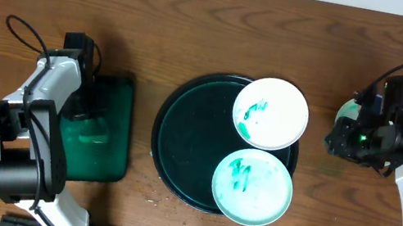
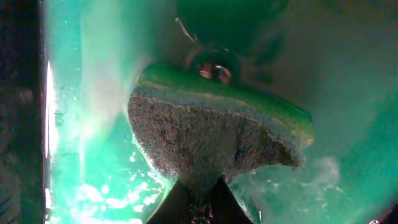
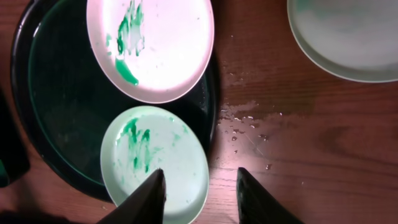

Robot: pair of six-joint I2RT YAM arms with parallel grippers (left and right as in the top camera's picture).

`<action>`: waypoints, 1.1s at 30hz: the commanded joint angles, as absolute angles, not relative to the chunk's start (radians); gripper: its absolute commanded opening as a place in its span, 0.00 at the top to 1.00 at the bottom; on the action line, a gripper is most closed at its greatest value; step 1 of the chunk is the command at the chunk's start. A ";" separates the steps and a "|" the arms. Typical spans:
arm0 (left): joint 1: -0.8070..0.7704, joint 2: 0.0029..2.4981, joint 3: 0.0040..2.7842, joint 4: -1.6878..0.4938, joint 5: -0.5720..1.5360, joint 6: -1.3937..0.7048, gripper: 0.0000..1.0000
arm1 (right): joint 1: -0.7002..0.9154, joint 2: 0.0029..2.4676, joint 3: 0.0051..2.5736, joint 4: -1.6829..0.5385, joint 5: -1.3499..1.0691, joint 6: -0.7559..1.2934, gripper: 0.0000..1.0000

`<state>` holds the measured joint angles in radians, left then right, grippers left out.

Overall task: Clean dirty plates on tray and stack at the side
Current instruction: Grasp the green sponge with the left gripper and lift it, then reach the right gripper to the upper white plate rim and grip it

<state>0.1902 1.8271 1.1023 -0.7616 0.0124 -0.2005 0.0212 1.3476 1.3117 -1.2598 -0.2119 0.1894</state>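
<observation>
The left gripper [image 2: 200, 190] is pinched tight on the sponge [image 2: 211, 137], pressing it down into the wet small green tray [image 1: 110, 138] near the counter's left edge, the arm folded steeply over it. The right gripper [image 3: 200, 179] is closing, only partly open, with nothing between the jaws. It hovers well up near the right edge, wrist turned back toward the tray [image 1: 182, 126] at mid-counter. One plate [image 3: 348, 37] lies off the tray toward the right edge and looks wiped, with only a faint tint. Two plates [image 1: 270, 113] [image 1: 252, 187] sit smeared on the tray's right side, so I judge roughly a third done and no stack begun.
</observation>
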 commanded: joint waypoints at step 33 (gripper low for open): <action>-0.083 1.548 1.106 -0.724 -0.556 -0.316 0.93 | 0.036 1.691 1.290 -1.194 -0.215 0.212 0.49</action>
<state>-0.0639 1.5558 1.1015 -0.7288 -0.4671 -0.2825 0.0208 1.6508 1.2976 -1.2026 -0.2096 0.2119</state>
